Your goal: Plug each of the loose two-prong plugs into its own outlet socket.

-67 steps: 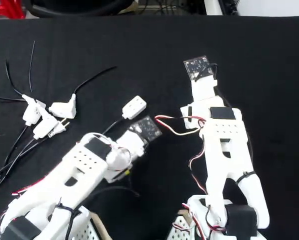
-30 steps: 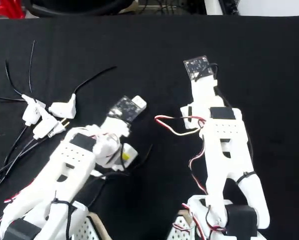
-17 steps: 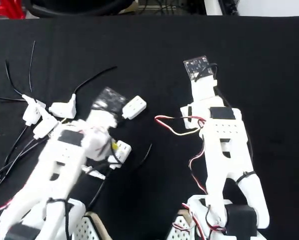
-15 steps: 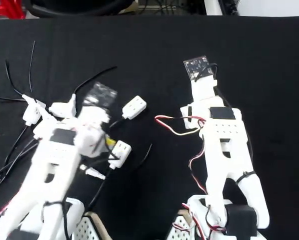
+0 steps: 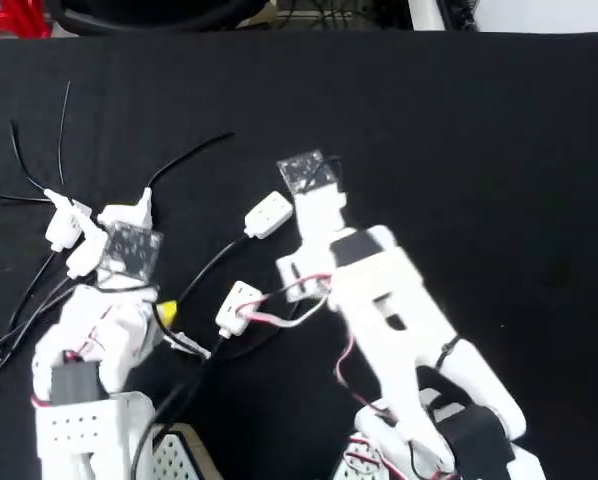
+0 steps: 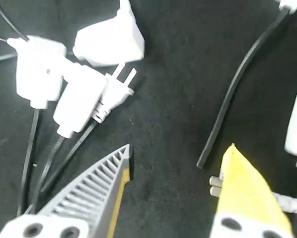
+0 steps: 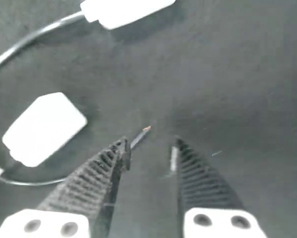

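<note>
Firstly, plug cluster (image 5: 64, 228): three white plugs bunched at the table's left side, with black cables trailing away toward the left edge and the near-left.
Two-prong plug (image 6: 106, 96): lies flat in that cluster. In the high view its long axis runs from near-left to far-right. Its cable leaves the near-left end, and its two bare prongs point at the angular white plug (image 6: 109, 39) just beside it, which they nearly touch.
Left gripper (image 6: 178, 148): hangs above the black cloth just right of the cluster. Its grey and yellow fingers are spread wide, with nothing between them.
Lower outlet socket (image 5: 239, 305): a white block between the two arms, lying flat. Its long axis slants from near-left to far-right, and a black cable leaves its near end.
Upper outlet socket (image 5: 267, 213): a white block farther back on the same slant. Its cable curves off the near-left end, and no plug is in it.
Right gripper (image 7: 151, 144): sits low over bare cloth just right of the lower outlet socket. Its dark fingers are a little apart and grip nothing.
Table (image 5: 499, 150): covered in black cloth.
</note>
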Robot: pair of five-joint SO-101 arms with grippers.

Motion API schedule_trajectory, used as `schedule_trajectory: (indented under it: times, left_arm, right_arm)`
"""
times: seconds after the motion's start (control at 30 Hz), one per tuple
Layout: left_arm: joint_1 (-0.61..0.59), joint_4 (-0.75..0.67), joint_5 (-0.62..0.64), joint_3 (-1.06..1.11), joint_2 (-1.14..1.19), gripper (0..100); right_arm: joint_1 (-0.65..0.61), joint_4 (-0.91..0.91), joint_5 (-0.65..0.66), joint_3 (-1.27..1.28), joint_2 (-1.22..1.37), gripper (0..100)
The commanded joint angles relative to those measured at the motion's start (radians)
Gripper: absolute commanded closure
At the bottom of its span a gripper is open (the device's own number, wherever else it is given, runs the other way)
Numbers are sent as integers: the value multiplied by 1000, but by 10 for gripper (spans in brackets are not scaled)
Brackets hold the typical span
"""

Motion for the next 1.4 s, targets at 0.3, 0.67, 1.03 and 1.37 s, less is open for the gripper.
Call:
schedule_trajectory:
  times: [0.3, 0.67, 1.03, 1.37]
  left_arm:
    - [-18, -9, -181, 237, -235, 711]
    - [-16, -2, -206, 237, -235, 711]
    - [-16, -2, -206, 239, -235, 711]
    - [-16, -2, -206, 239, -235, 711]
  right_arm:
    - [-66, -152, -419, 110, 2, 807]
    - [-72, -161, -465, -41, 360, 808]
    - [-126, 9, -460, -193, 463, 949]
    - [-71, 104, -457, -248, 463, 987]
